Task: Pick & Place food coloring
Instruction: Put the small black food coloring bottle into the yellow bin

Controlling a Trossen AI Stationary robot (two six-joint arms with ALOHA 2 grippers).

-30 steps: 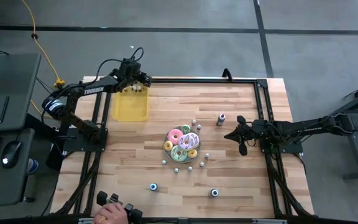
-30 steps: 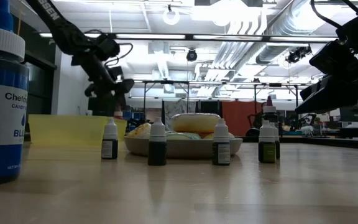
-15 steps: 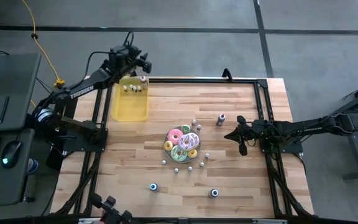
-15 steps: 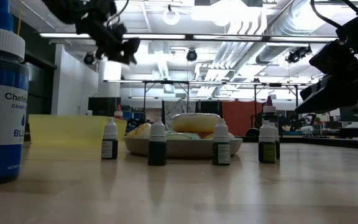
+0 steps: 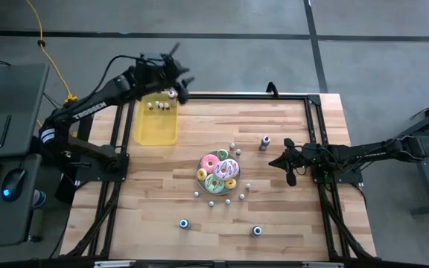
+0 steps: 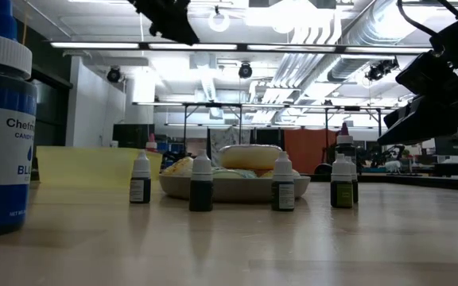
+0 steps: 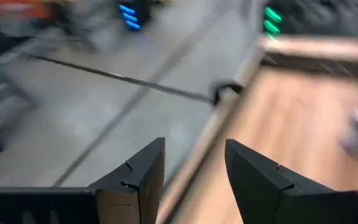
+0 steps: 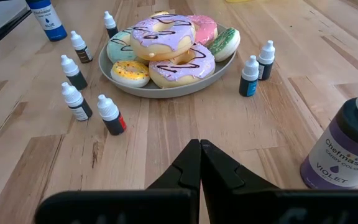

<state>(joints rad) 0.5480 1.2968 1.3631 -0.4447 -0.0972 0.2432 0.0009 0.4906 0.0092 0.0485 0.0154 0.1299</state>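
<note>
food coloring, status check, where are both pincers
Left pincer open, empty, above yellow tray. Right pincer shut, idle beside doughnut plate. Food coloring bottles still around plate.

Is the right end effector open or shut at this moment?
Shut. In the right wrist view the right end effector shows its two dark fingers pressed together with nothing between them, in front of the plate of doughnuts.

At least six frosted ring doughnuts (image 8: 168, 37) are counted on one grey round plate (image 8: 113, 75). Seven tiny white-capped dropper bottles (image 8: 110, 115) are seen around it, perhaps four more in the yellow translucent tray (image 5: 157, 126). Three larger white-capped colouring bottles (image 8: 347, 146) are counted.
</note>
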